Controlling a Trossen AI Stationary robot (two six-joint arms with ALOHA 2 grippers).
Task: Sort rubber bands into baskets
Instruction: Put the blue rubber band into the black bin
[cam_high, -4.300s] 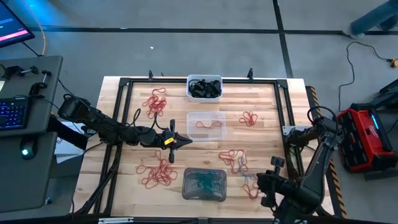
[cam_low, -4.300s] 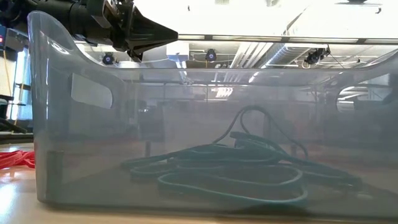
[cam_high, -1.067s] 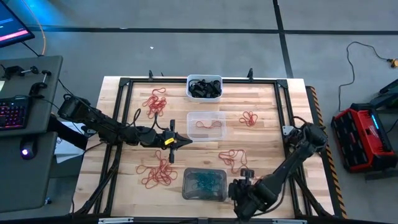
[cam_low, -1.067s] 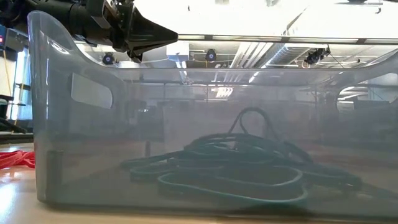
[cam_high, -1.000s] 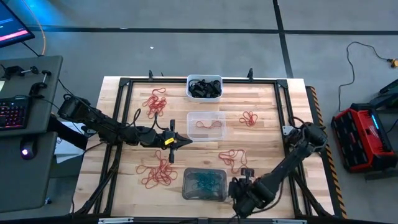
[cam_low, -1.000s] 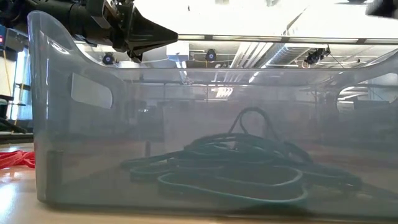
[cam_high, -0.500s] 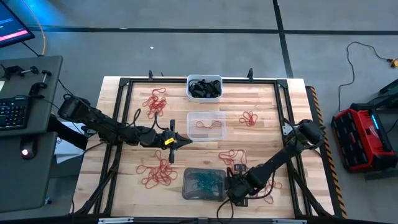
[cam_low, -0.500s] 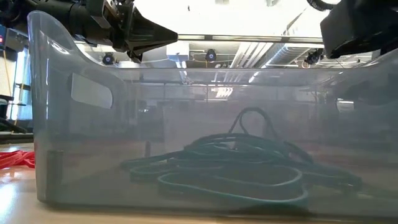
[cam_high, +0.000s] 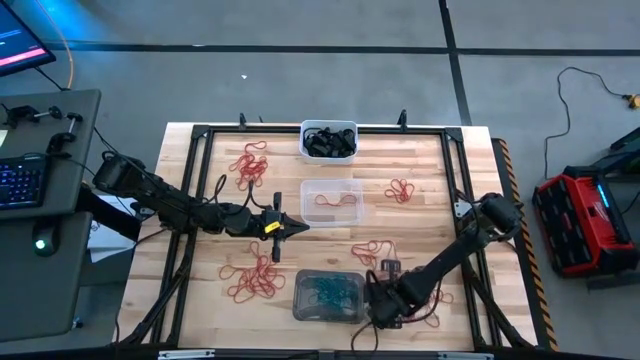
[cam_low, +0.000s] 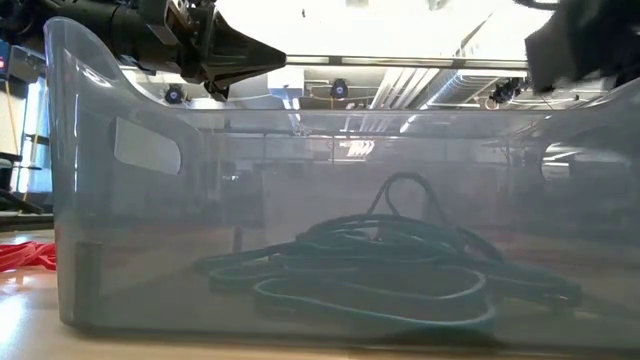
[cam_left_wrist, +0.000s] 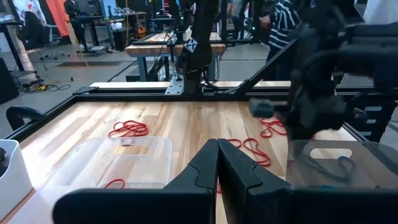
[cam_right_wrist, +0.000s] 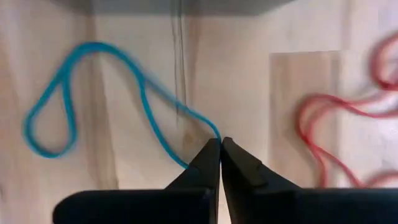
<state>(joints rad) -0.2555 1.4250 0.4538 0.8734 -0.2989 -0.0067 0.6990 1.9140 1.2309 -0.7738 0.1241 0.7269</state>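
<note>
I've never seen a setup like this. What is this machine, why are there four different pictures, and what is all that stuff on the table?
It is a robot with two dark arms at a wooden table. One picture looks straight down, one sits at table height behind the grey basket, and one rides on each wrist. Red rubber bands lie in scattered clumps; a white basket holds black ones, a clear basket a red one, the grey basket teal ones. The left gripper waits, shut, beside the clear basket. The right gripper, next to the grey basket, has shut its tips on a blue-teal band lying on the wood.
</note>
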